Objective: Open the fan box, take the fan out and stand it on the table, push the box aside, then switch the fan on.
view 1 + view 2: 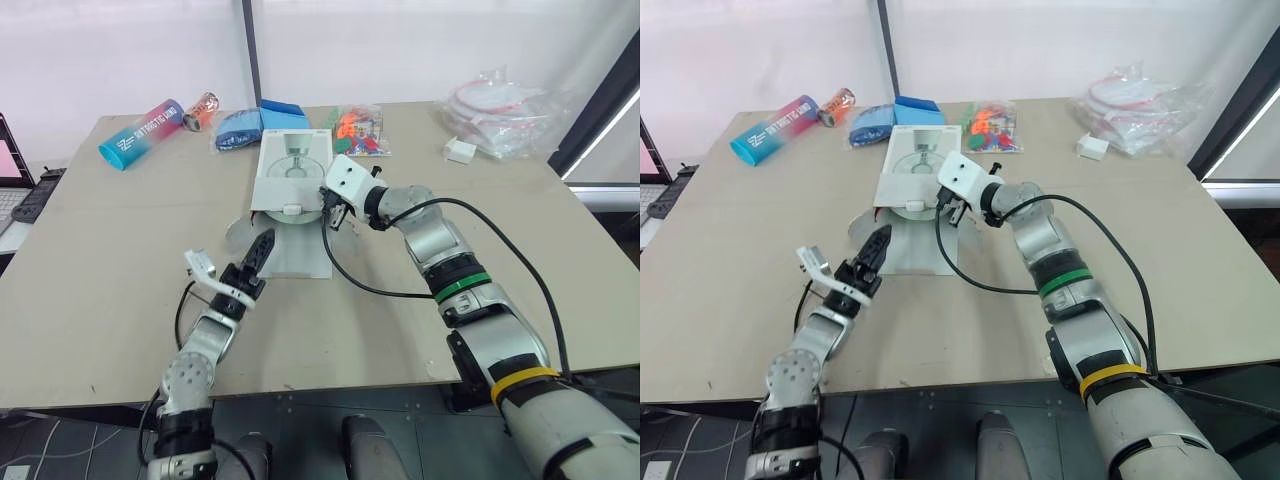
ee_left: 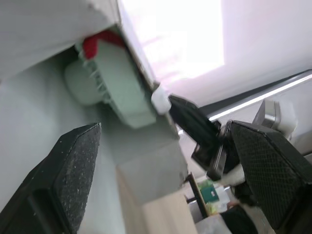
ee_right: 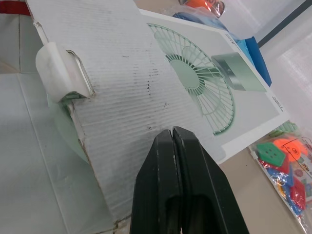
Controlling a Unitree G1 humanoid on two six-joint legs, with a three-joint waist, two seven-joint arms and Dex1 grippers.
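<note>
Left wrist view puts you right at the box mouth. Your left gripper (image 1: 262,248) has its fingers spread wide and holds nothing, and the green fan (image 2: 113,82) lies just inside the fan box (image 1: 290,165), tucked under the top panel. The front flap (image 1: 295,255) lies open on the counter (image 1: 120,250), with the left fingers just beside it.

The right gripper (image 3: 173,135) has its fingers pressed shut on nothing, over the box's top face near the white handle (image 3: 61,73). Whether they touch the cardboard, you cannot tell.

Your main risk is the box travelling with the fan. Nothing grips it, so a pull may drag the box toward you, or tip it. If the right fingers only rest on top, they may skid off.

The two grippers are also close together at the mouth corner, so a reach inward could knock them together. A grasp on the grille's edge alone may slip.

Beyond the box, the toy bag (image 1: 358,130) and blue packet (image 1: 240,128) sit near, so a shove there would scatter them.
</note>
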